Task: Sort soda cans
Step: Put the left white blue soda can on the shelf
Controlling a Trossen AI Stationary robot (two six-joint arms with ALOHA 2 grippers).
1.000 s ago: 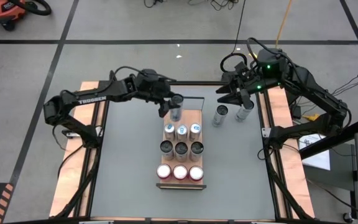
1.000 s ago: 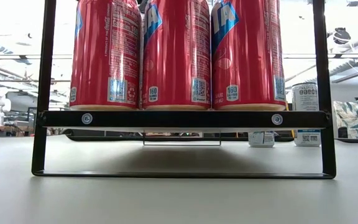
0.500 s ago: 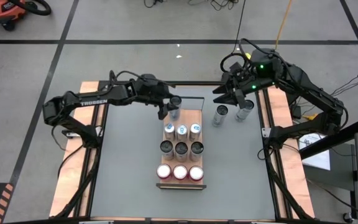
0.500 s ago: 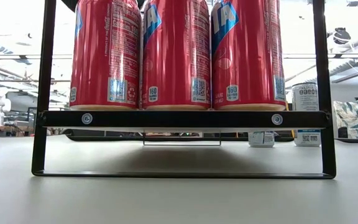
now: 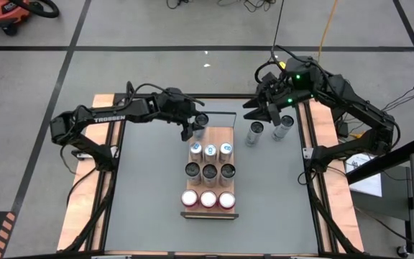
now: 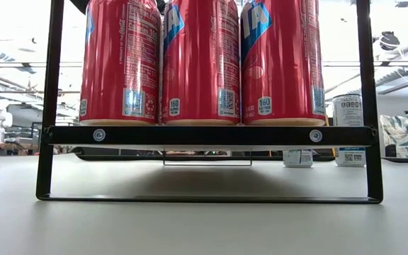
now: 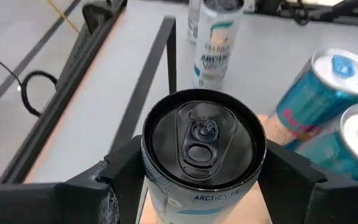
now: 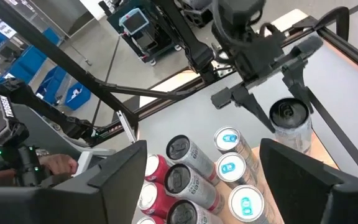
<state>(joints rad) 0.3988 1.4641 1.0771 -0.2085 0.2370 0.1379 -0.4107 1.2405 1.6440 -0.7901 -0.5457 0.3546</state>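
A black rack point(image 5: 236, 160) holds three blue cans point(image 5: 210, 150), three silver cans with dark tops point(image 5: 209, 171) and three red cans point(image 5: 208, 199). My left gripper point(image 5: 197, 124) is shut on a fourth silver can with a dark top point(image 7: 202, 138) at the rack's far left corner. Two more silver cans point(image 5: 255, 132) point(image 5: 282, 128) stand upright on the table to the right of the rack. My right gripper point(image 5: 263, 113) is open and empty just beyond them. The low view shows the red cans point(image 6: 200, 60) on the rack's shelf. My left gripper pinches the silver can's side wall just below its rim point(image 7: 151, 177) between its two fingers point(image 7: 120, 171), one on each side. The fingers come slanting down from the table's left. The can stands upright, dark top up. Whether its base rests on the rack, I cannot tell.
The rack's black frame bar point(image 7: 160, 68) runs beside the held can. Wooden strips point(image 5: 115, 144) line the table's left and right edges. Bare grey table point(image 5: 149, 187) lies left and right of the rack. Cables and a stand point(image 5: 379, 165) are off the right edge.
My left gripper has moved down a little with the silver can, which stays upright. My right gripper has gone a little toward the table's left, staying open beside the two loose cans.
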